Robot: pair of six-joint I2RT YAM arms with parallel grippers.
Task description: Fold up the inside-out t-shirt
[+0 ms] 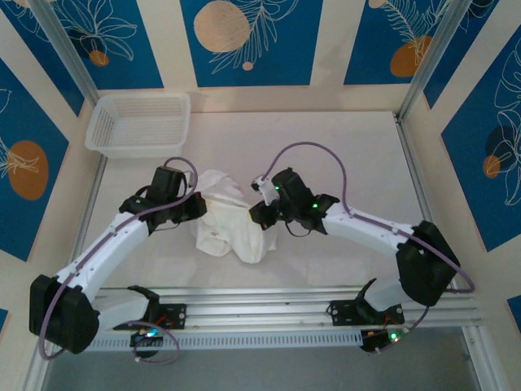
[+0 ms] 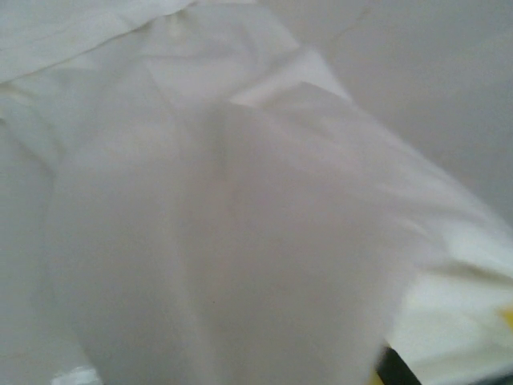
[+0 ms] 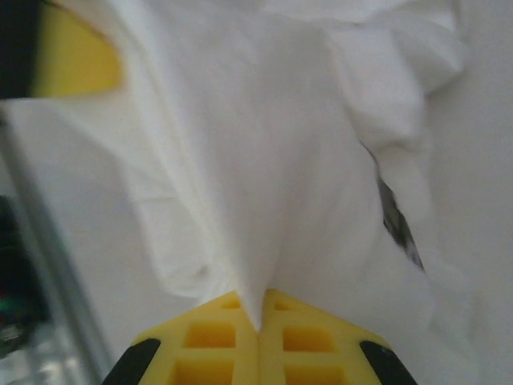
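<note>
Top external view puts the t-shirt (image 1: pixel 221 220) bunched in a heap mid-frame on the table (image 1: pixel 350 163); my left gripper (image 1: pixel 195 210) meets its left edge, my right gripper (image 1: pixel 260 216) its right edge; a mesh basket (image 1: pixel 138 122) sits well apart at upper left. On the right wrist view my yellow fingers (image 3: pixel 216 345) are pinched together on a fold of cloth at bottom centre; on the left wrist view the cloth is close and blurred, so I cannot tell how that hand stands.

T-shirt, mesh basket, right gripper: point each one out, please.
t-shirt (image 1: pixel 226 226), top external view, middle of the bunched cloth.
mesh basket (image 1: pixel 137 150), top external view, near wall.
right gripper (image 3: pixel 258 319), right wrist view, between the shut yellow fingertips pinching the t-shirt.
</note>
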